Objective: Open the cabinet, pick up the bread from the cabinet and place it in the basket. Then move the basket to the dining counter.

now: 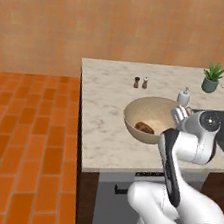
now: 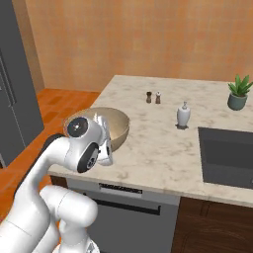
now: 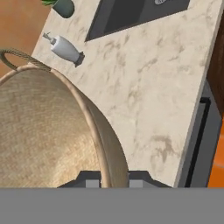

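Note:
The tan basket (image 1: pixel 149 114) rests on the pale marble dining counter (image 1: pixel 104 143), close to its front edge. The dark-brown bread (image 1: pixel 144 127) lies inside it, low on the near side. My gripper (image 1: pixel 180 113) is at the basket's right rim. In the hand view the thin rim of the basket (image 3: pixel 43 131) runs straight down between the two fingertips of the gripper (image 3: pixel 114 183), which are closed against it. In the right base view the basket (image 2: pixel 116 126) sits just behind my hand (image 2: pixel 105 143).
A white dispenser bottle (image 1: pixel 185 96) stands right behind the basket. Two small shakers (image 1: pixel 141 82) and a potted plant (image 1: pixel 212 77) are farther back. A dark sink (image 2: pixel 227 155) is sunk into the counter's right side. A dishwasher front (image 2: pixel 128 207) lies below the edge.

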Robot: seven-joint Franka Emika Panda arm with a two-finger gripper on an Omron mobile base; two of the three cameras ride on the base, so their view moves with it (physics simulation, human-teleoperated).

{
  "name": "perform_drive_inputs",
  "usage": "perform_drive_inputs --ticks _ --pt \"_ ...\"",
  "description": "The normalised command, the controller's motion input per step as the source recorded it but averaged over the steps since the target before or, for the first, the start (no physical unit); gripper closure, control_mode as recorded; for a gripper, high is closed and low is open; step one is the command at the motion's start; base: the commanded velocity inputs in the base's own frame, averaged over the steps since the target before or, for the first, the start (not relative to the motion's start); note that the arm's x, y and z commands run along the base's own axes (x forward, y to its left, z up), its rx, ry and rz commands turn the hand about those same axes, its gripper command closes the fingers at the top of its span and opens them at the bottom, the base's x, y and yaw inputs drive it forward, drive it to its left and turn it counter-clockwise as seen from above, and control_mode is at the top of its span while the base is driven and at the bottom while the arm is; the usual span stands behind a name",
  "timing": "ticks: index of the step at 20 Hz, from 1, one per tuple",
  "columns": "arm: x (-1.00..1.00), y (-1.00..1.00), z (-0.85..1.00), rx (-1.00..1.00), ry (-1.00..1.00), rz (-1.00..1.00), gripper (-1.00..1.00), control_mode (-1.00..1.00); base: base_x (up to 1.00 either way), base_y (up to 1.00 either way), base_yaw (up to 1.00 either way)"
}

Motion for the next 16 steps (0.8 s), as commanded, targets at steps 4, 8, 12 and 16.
perform_drive_inputs --ticks 4,8,12,16 --pt "1.00 -0.37 -0.43 0.00 0.00 0.07 1.00 -1.00 0.00 0.00 0.00" --pt "0.88 -0.26 -0.35 0.00 0.00 0.05 1.00 -1.00 0.00 0.00 0.00" --pt "0.66 -0.16 -0.39 0.00 0.00 0.04 1.00 -1.00 0.00 0.00 0.00" --pt "0.40 -0.12 -0.37 0.00 0.03 0.02 1.00 -1.00 0.00 0.00 0.00"
